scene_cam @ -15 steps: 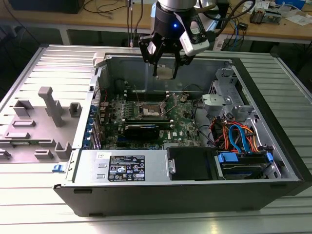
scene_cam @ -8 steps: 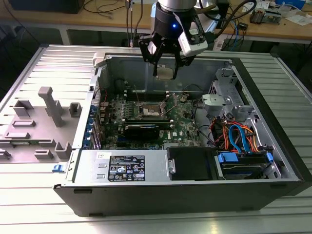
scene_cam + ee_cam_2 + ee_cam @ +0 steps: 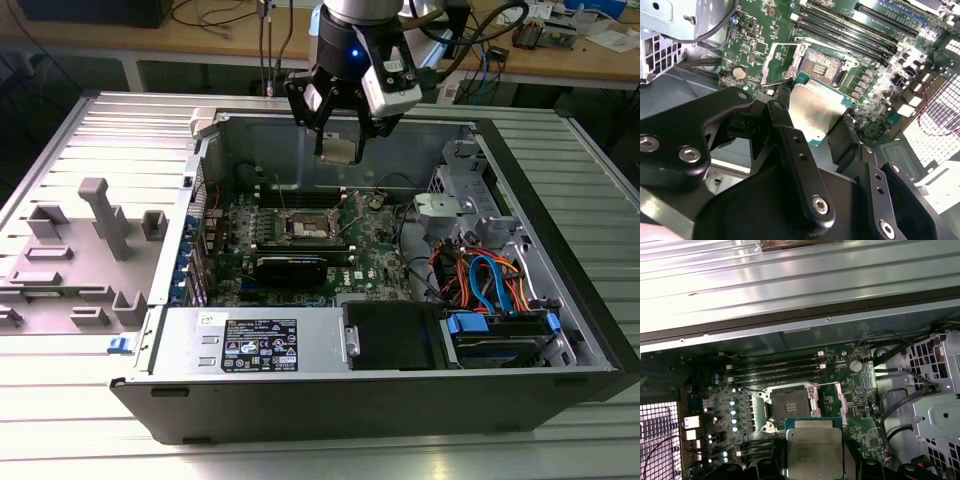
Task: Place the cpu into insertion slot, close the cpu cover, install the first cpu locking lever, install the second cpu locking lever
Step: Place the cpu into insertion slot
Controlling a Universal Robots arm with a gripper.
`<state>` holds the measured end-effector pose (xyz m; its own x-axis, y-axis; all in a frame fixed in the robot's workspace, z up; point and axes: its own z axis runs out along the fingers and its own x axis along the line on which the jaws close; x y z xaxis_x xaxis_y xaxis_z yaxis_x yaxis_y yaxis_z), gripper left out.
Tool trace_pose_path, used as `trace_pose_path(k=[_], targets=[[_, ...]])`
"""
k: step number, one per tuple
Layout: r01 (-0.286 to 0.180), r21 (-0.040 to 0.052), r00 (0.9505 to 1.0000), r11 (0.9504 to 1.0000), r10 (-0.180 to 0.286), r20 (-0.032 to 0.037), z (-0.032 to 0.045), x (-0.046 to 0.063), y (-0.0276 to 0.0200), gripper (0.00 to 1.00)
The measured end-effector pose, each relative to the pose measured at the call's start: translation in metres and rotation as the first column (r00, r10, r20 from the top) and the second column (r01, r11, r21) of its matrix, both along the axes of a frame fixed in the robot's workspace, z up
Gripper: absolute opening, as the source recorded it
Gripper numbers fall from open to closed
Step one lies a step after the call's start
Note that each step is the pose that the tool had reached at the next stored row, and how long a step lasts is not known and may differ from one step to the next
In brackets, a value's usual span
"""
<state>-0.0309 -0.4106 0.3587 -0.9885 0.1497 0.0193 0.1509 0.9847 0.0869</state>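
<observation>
In the exterior view my gripper (image 3: 340,146) clamps the cpu (image 3: 338,153), well above the board (image 3: 380,262). The second wrist view shows the insertion slot (image 3: 826,65) bare and the cpu cover (image 3: 779,61) swung open. In the first wrist view the cpu sits offset from the slot. Placing is the step in hand, and I judge it needs alignment and a level descent.

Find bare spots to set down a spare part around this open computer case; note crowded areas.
Bare: ribbed silver metal table in front of the open black computer case and at the exterior view's right. Crowded: grey plastic fixture blocks at the exterior view's left; orange and blue cables inside.
</observation>
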Motion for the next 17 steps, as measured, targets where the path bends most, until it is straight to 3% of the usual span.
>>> trace_pose_path(k=[12,17], targets=[[0.019,0.0000,0.9998,0.9998,-0.019,0.0001,0.0000,0.0000,-0.0001,0.55],[0.053,0.0000,0.9986,0.9986,-0.053,0.0001,0.0000,0.0000,0.0000,0.55]])
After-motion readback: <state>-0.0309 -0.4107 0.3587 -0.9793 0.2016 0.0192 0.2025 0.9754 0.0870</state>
